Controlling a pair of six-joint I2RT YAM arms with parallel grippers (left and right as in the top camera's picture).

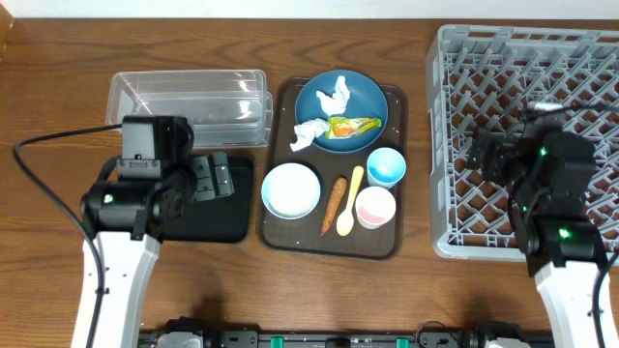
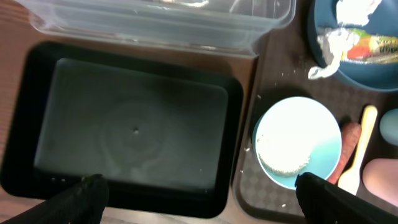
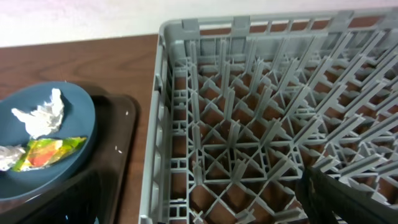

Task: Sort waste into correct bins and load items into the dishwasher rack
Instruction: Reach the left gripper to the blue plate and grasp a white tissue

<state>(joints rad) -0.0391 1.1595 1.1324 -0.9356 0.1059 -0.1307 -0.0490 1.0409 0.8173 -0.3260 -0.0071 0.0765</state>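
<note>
Black left gripper (image 2: 202,194): jaws wide apart, empty, hanging over the black tray (image 2: 137,124).
Right gripper (image 1: 486,157): over the rack (image 1: 580,58), holding nothing; jaws wide apart.
Black tray: bare inside, no waste in it yet.
Tub (image 1: 189,106): just behind the black tray, nothing seen in it.
Rack: bare lattice and pegs as far as shown, nothing loaded.
Brown tray (image 1: 387,242): between bins and rack, carrying all the task's things.
Plate (image 1: 372,97): at the far end of the brown tray, with tissue (image 1: 334,95) in two clumps and the wrapper (image 1: 353,126) lying on it.
Bowl (image 1: 290,189): near left of the brown tray, a lump of rice (image 2: 283,152) inside; a few grains scattered beside it.
Carrot stick (image 1: 334,203): flat on the brown tray, right of the bowl.
Spoon (image 1: 351,203): just beside the carrot stick.
Blue cup (image 1: 386,166): near right, upright.
Pink cup (image 1: 375,207): just in front of the blue cup.
Done: nothing, judging by the bare bins and rack.
Left: tissue, wrapper, carrot stick and rice to the bins; then plate, bowl, both cups and spoon into the rack.
</note>
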